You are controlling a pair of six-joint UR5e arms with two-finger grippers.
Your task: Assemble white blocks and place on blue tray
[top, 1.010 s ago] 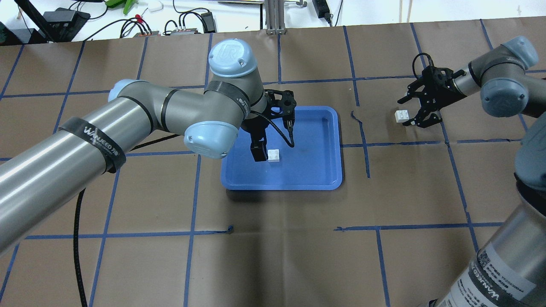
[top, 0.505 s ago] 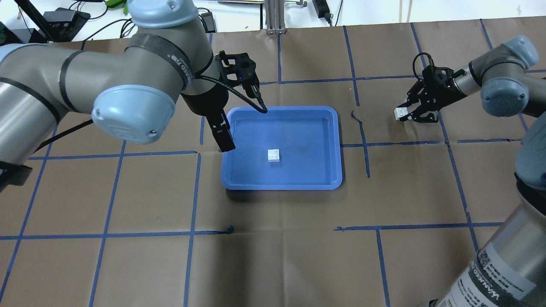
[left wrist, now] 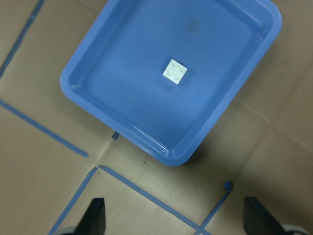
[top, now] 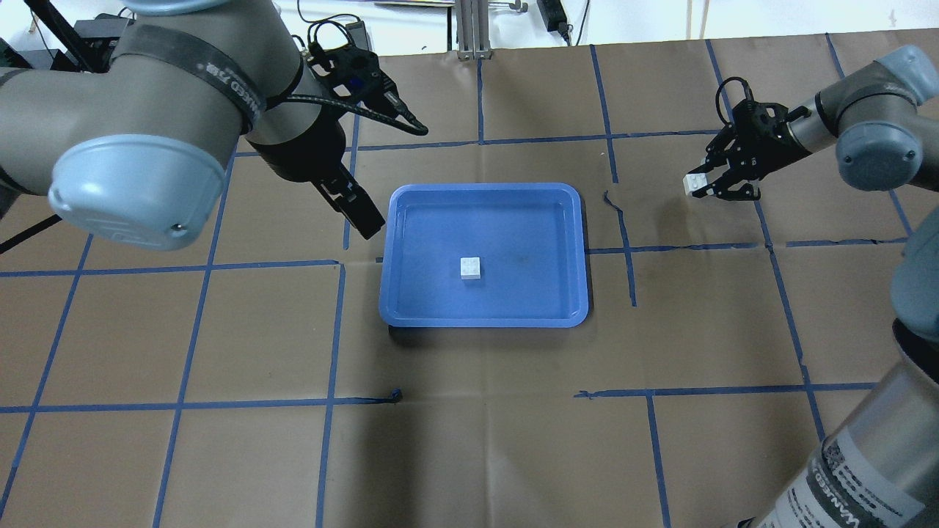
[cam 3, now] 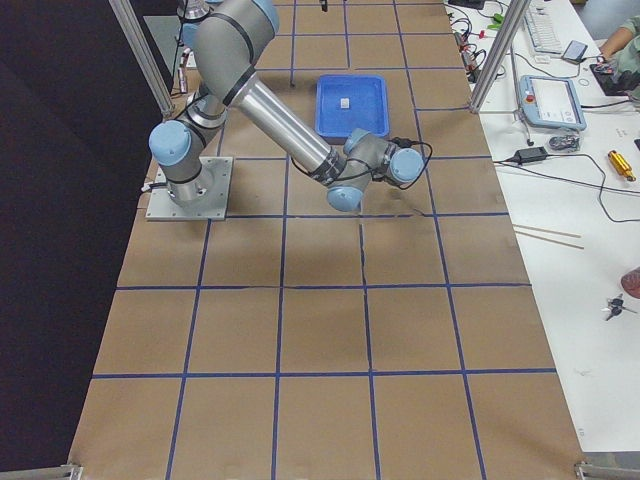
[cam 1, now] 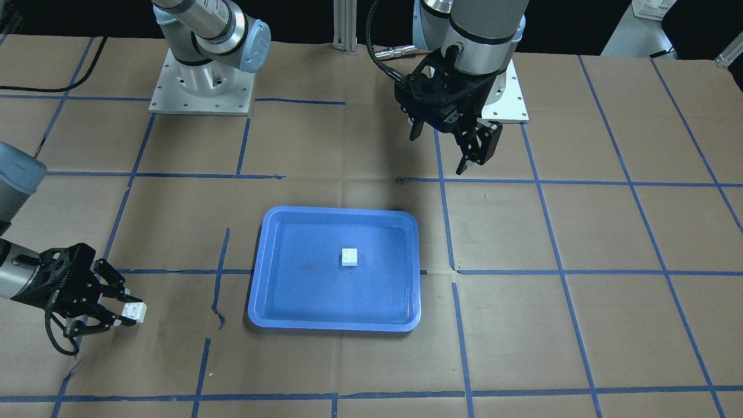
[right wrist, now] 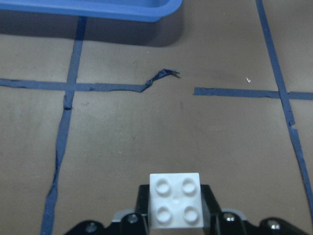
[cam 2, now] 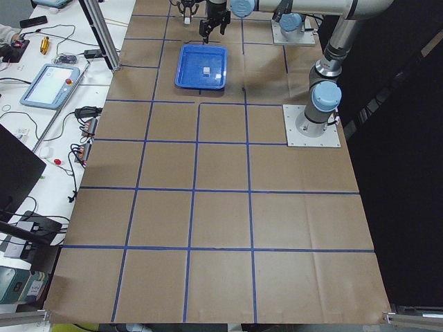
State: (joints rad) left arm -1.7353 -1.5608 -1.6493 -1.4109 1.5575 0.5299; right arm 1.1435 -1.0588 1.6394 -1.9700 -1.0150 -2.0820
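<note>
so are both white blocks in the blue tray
No, one white block lies in the blue tray; the second block is held by the right tool away from the tray.

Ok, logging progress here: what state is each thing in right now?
Large rectangular blue plastic tray: holds small white square plastic brick.
That brick: loose, studs up.
Matching white brick: gripped, outside tray.
Right claw: shut on it.
Left claw: open, empty.
</note>
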